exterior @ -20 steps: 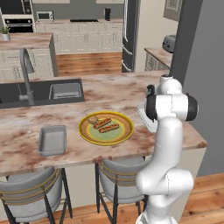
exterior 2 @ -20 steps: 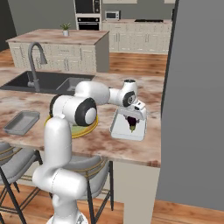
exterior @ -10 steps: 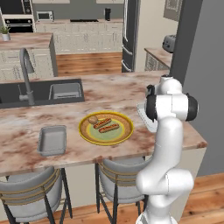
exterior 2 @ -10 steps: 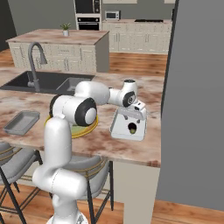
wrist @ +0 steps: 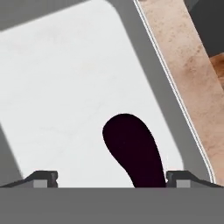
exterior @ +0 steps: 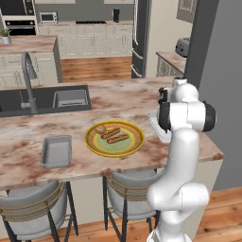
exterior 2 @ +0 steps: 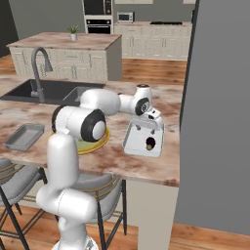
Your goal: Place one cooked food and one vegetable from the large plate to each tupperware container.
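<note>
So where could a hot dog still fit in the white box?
The whitish rectangular tray is bare across its middle and far end. The dark purple vegetable crowds the near corner by its rim, between the open gripper.

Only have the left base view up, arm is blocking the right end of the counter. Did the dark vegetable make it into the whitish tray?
Observer: Yes. The dark purple-black elongated vegetable lies on the floor of the whitish rectangular tray.
Operator: Is the gripper clamped on it?
Observer: No. The two-finger gripper is open above it, its fingertips wide on either side, clear of the vegetable.
Operator: Anything else in that tray?
Observer: Nothing that I can see. The two hot dogs in tan buns and the small round tan-brown ball are on the large yellow-rimmed plate.
</note>
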